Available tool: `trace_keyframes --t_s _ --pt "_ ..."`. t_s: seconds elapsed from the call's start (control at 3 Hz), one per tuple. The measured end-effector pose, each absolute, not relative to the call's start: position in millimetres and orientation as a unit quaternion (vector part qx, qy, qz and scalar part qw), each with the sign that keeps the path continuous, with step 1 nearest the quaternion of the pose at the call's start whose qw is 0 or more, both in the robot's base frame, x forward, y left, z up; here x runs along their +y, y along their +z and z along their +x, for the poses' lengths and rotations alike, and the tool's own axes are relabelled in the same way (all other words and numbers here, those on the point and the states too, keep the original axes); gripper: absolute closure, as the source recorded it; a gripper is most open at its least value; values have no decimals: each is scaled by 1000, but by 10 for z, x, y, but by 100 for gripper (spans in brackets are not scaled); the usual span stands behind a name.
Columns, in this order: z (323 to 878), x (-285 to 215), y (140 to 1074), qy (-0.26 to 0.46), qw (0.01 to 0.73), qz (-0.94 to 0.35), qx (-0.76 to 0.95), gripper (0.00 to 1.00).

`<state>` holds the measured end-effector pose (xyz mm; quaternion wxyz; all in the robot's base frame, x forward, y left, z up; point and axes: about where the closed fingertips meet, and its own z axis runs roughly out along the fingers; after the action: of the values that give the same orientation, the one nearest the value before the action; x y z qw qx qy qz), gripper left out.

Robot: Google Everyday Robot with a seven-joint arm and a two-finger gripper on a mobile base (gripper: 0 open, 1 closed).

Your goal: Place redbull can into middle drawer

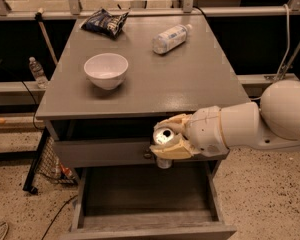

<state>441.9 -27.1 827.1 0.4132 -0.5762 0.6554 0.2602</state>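
My gripper [166, 140] reaches in from the right and is shut on the redbull can [162, 136], a slim silver can whose shiny top faces up. The can hangs upright in front of the cabinet, level with the grey drawer front with a small knob [105, 154]. Below it the middle drawer [140, 196] is pulled open, showing its grey-brown plank floor. The can is above the drawer's back part, not touching it.
On the grey cabinet top [190, 84] stand a white bowl [106, 70], a clear plastic bottle lying on its side [170, 38] and a dark chip bag [106, 22]. A water bottle [37, 71] stands on a ledge at the left. A wire basket [52, 164] sits beside the cabinet.
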Motion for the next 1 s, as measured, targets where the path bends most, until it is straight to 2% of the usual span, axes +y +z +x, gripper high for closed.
trace_keyframes --t_s 1.0 --pt "4605 -559 7334 258 430 -522 690 100"
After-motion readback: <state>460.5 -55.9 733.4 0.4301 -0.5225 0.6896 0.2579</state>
